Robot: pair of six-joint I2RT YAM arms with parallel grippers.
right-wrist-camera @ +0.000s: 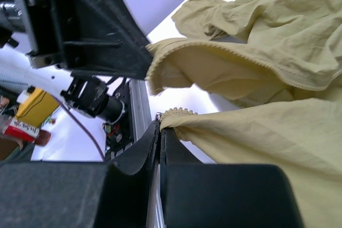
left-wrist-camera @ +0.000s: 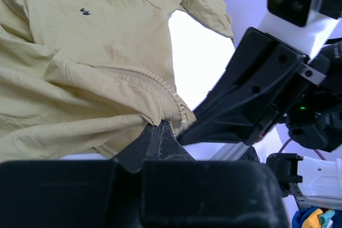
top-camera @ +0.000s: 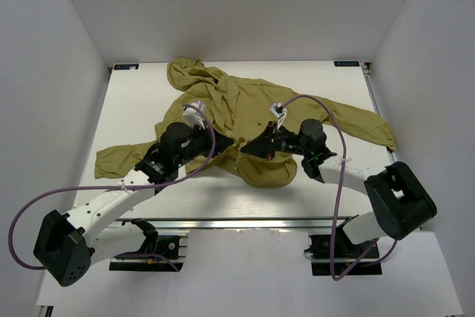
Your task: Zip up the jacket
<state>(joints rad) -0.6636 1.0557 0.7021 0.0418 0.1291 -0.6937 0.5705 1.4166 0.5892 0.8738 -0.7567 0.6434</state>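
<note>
The olive-yellow jacket [top-camera: 245,102] lies wrinkled on the white table, hood at the far left, sleeves spread left and right. Both grippers meet at its near hem. My left gripper [top-camera: 226,148] is shut on one front edge by its zipper teeth [left-wrist-camera: 160,86], pinching the fabric at the fingertips [left-wrist-camera: 160,125]. My right gripper [top-camera: 256,148] is shut on the other front edge, at the end of its zipper [right-wrist-camera: 176,113]. In the left wrist view the right gripper's black finger [left-wrist-camera: 235,105] is almost touching mine. A small dark spot [left-wrist-camera: 85,11] marks the jacket's front. The two zipper edges hang apart.
White walls enclose the table on three sides. A metal rail [top-camera: 245,222] runs along the near edge by the arm bases. Purple cables [top-camera: 330,120] loop over both arms. Coloured boxes [right-wrist-camera: 32,110] sit off the table below.
</note>
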